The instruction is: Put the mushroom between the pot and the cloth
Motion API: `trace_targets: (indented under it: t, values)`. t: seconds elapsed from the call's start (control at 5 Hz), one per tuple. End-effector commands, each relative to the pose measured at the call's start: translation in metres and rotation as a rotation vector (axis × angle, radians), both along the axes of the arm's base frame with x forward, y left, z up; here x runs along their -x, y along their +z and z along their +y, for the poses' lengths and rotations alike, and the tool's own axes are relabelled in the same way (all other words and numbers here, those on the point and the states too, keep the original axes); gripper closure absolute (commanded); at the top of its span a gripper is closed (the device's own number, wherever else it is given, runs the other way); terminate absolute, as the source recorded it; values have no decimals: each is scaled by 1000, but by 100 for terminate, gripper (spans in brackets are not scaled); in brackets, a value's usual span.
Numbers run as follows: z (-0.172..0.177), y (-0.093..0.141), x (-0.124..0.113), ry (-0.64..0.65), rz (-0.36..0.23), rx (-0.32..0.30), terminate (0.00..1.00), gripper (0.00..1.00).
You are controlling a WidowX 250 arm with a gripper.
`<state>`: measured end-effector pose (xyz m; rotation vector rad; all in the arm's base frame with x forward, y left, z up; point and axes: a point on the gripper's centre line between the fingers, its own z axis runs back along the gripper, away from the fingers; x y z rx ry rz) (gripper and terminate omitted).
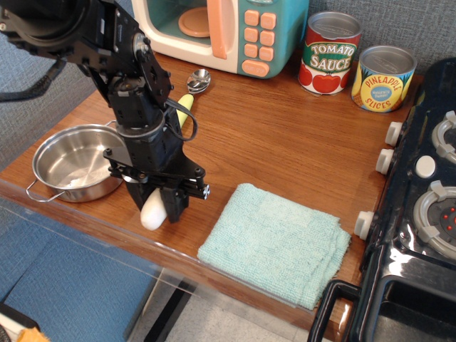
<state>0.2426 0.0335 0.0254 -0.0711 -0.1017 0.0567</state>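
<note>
My gripper (pixel 158 206) points down over the table's front edge, between the pot and the cloth. It is shut on the white mushroom (pixel 152 214), whose rounded end sticks out below the fingers, at or just above the wood. The shiny steel pot (pixel 75 164) sits at the front left, partly hidden by my arm. The folded mint cloth (pixel 278 242) lies at the front right, a short gap from the gripper.
A pale green-yellow corn toy (pixel 187 108) and a metal spoon (pixel 199 80) lie behind my arm. A toy microwave (pixel 228 32), a tomato sauce can (pixel 329 53) and a pineapple can (pixel 383 78) stand at the back. A black stove (pixel 420 199) borders the right.
</note>
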Motion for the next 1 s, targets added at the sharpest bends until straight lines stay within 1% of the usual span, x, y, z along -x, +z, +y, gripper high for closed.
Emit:
trace_targets:
  t: [0.0, 0.2, 0.4, 0.6, 0.8]
  values:
    - [-9, 59, -4, 7, -111, 24, 0, 0]
    - [-16, 88, -3, -20, -151, 29, 0, 0]
    - [-19, 89, -5, -7, -118, -50, 0, 0]
    - [-19, 89, -5, -7, -118, -50, 0, 0]
    - [-19, 89, -5, -7, -118, -50, 100, 0]
